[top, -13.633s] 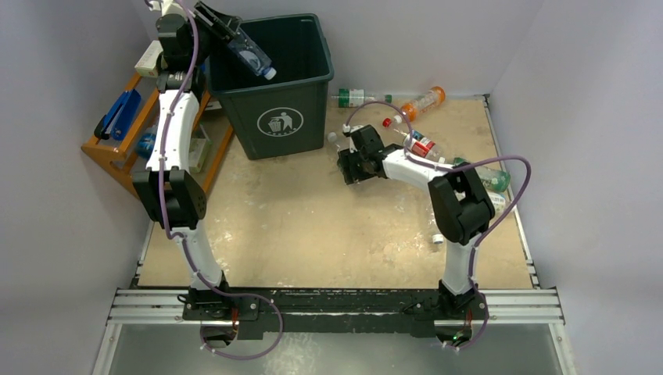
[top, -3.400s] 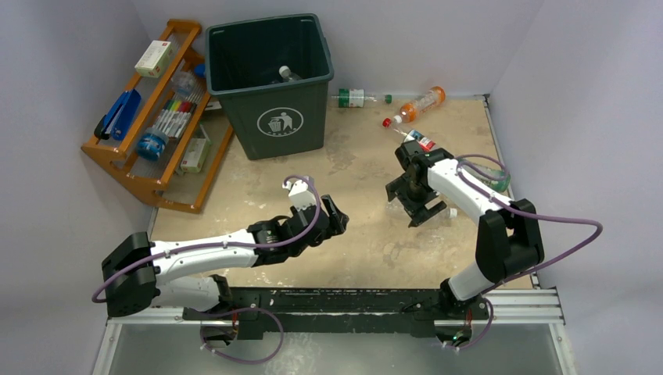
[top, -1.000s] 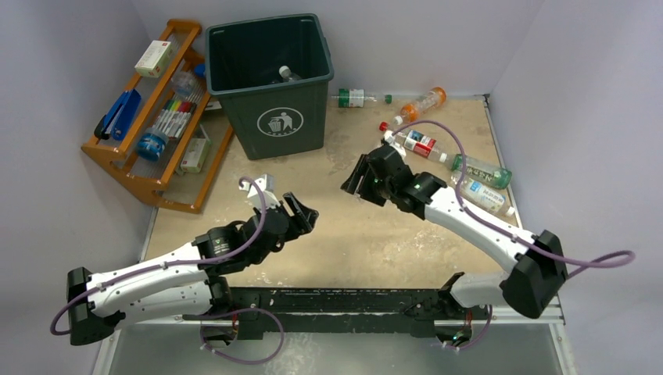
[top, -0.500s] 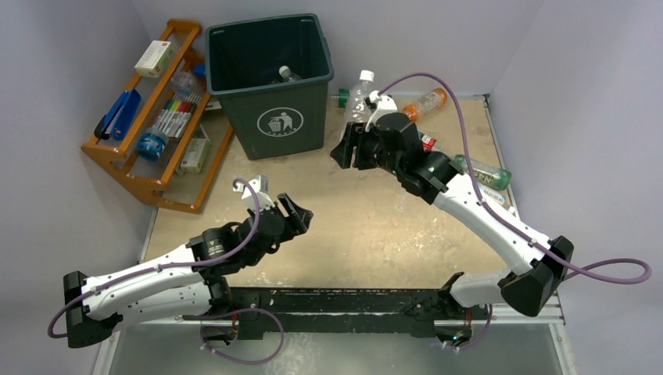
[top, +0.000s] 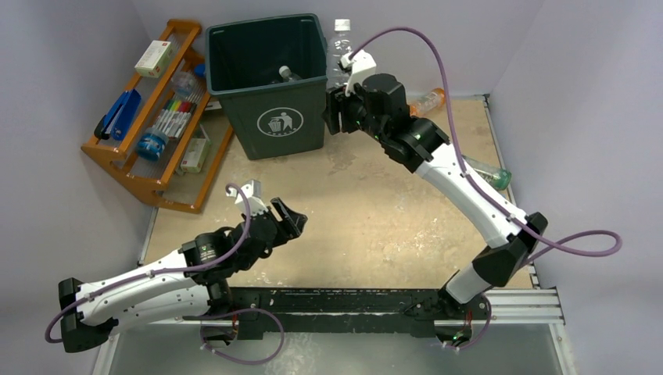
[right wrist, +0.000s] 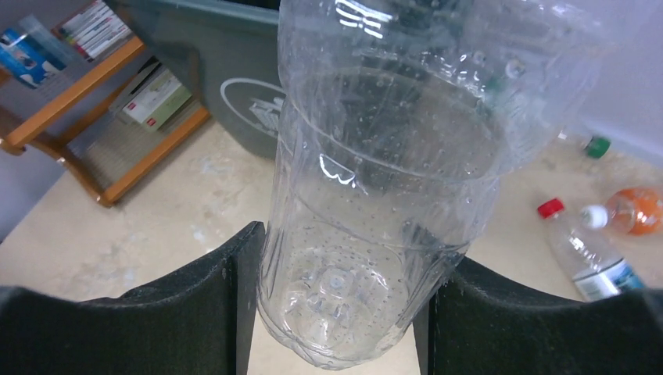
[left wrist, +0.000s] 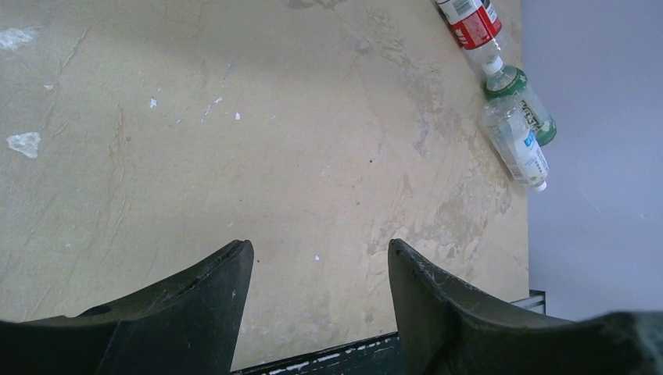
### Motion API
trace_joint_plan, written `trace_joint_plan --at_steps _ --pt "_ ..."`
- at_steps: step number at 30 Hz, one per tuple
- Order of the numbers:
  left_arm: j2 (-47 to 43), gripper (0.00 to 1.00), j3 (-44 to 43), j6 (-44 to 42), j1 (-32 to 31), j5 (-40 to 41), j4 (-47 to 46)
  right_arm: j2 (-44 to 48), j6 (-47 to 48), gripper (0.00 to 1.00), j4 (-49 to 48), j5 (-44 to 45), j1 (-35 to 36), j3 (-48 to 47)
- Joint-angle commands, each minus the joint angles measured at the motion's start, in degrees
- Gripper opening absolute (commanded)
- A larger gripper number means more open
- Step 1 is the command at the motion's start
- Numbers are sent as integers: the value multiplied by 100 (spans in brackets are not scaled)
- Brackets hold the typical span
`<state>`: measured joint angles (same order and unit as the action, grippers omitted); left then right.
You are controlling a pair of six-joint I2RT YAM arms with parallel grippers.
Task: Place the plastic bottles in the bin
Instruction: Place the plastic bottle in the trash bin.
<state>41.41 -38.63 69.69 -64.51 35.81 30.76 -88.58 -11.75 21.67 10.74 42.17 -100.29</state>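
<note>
My right gripper (top: 338,109) is shut on a clear, label-less plastic bottle (top: 338,48). It holds the bottle upright in the air, just right of the dark green bin's (top: 242,125) right rim. In the right wrist view the bottle (right wrist: 383,195) fills the space between the fingers (right wrist: 195,305), with the bin (right wrist: 211,55) behind it. Another bottle (top: 288,74) lies inside the bin. My left gripper (top: 285,217) is open and empty, low over the table's near middle. An orange bottle (top: 430,99) and a green bottle (top: 491,173) lie at the right.
The orange wooden rack (top: 148,109) with markers and boxes stands left of the bin. The left wrist view shows a red-label bottle (left wrist: 467,16), a green one (left wrist: 520,98) and a blue-label one (left wrist: 522,148) by the right wall. A red-capped bottle (right wrist: 582,250) lies near the orange one (right wrist: 637,209).
My right arm has lifted the clear bottle up off the table and carried it left and back, up to the bin's right rim. My left arm has come down from the bin to the table's near middle, still open.
</note>
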Motion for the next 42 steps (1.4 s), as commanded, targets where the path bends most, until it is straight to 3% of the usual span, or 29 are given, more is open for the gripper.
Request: trace_joint_plan --at_steps 1,14,34,41,42 --pt "-109 63 29 60 17 -13 -13 -355 715 50 -372 110 24 -714" --pt "-464 63 46 106 18 31 244 -1978 1529 50 -849 251 12 -2810" --pt "-790 63 -325 97 9 232 928 -3467 1161 53 -1886 -494 -393 -4206" --pt "-754 63 -417 19 15 267 931 -3883 962 64 -1949 -921 -483 -4705" --pt "-757 64 -424 12 13 275 922 -3908 906 70 -1974 -955 -497 -4710"
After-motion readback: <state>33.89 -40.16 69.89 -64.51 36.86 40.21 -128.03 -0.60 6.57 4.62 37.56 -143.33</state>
